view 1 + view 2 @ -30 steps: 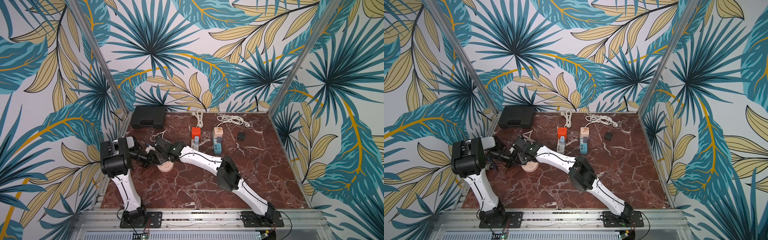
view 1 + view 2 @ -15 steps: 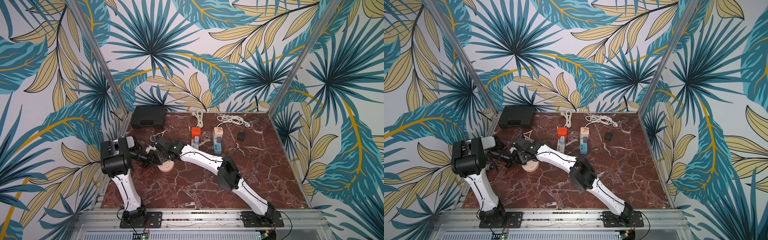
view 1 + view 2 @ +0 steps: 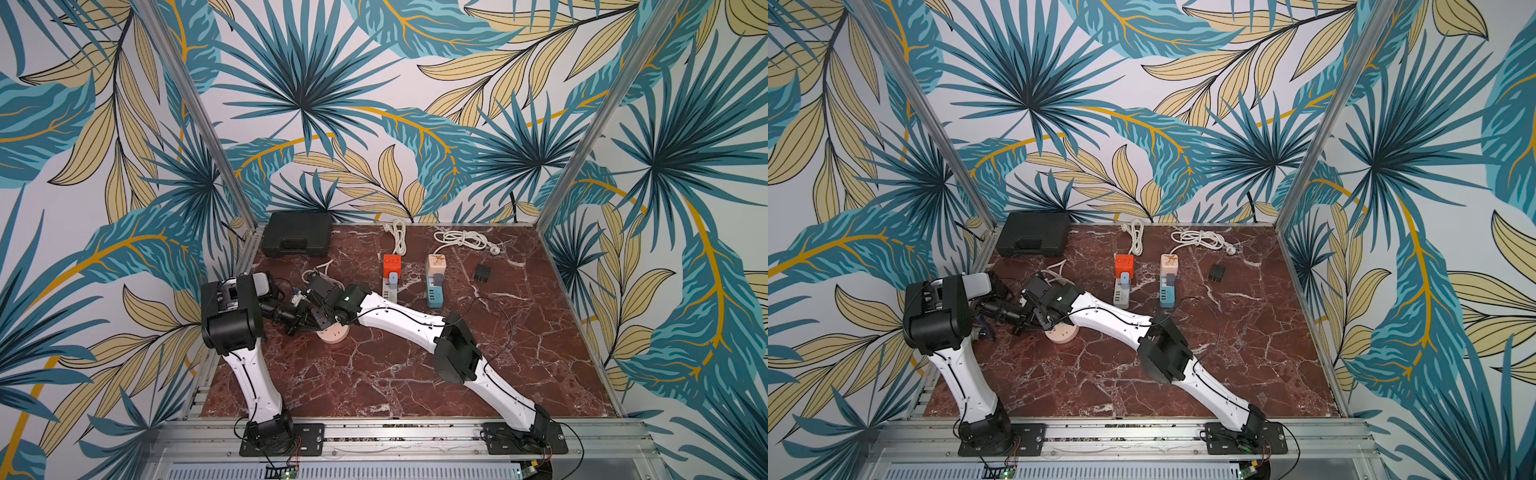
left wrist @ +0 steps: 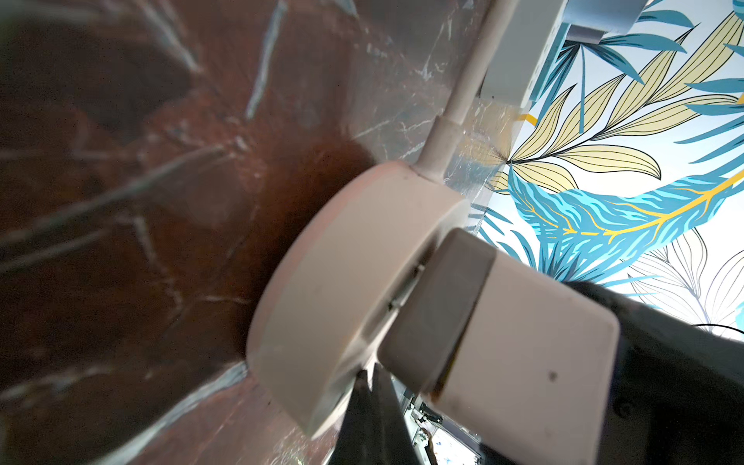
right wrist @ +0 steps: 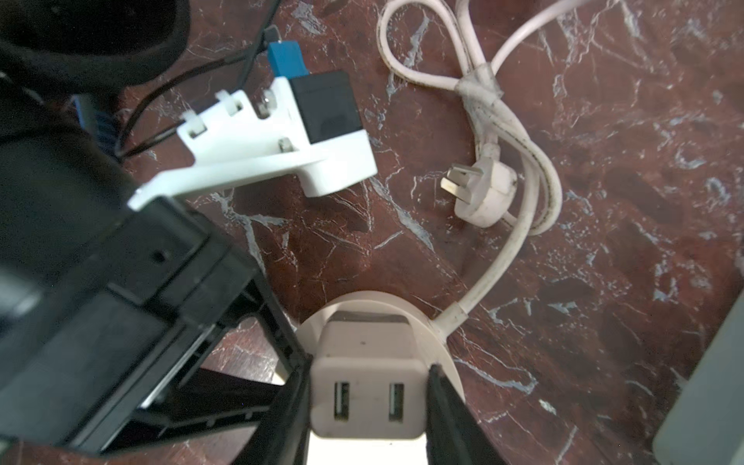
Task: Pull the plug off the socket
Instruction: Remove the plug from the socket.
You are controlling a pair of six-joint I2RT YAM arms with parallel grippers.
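The socket [image 3: 335,335] is a round beige disc lying flat on the marble table, seen in both top views [image 3: 1065,333]. The plug [image 5: 368,386], a white block with two USB slots, stands in it. My right gripper [image 5: 368,402] is shut on the plug, one black finger [image 5: 294,402] on each side. In the left wrist view a thin gap with a metal prong shows between plug [image 4: 503,362] and socket [image 4: 342,282]. My left gripper [image 4: 370,386] is shut, its tips against the socket's rim. Both grippers [image 3: 302,325] [image 3: 323,322] meet over the disc.
The socket's white cord [image 5: 495,273] loops away to its own loose plug [image 5: 483,193]. Further back lie a black case [image 3: 297,235], an orange-topped power strip [image 3: 390,278], a blue one [image 3: 435,282], a small black adapter [image 3: 482,272] and coiled cords [image 3: 461,240].
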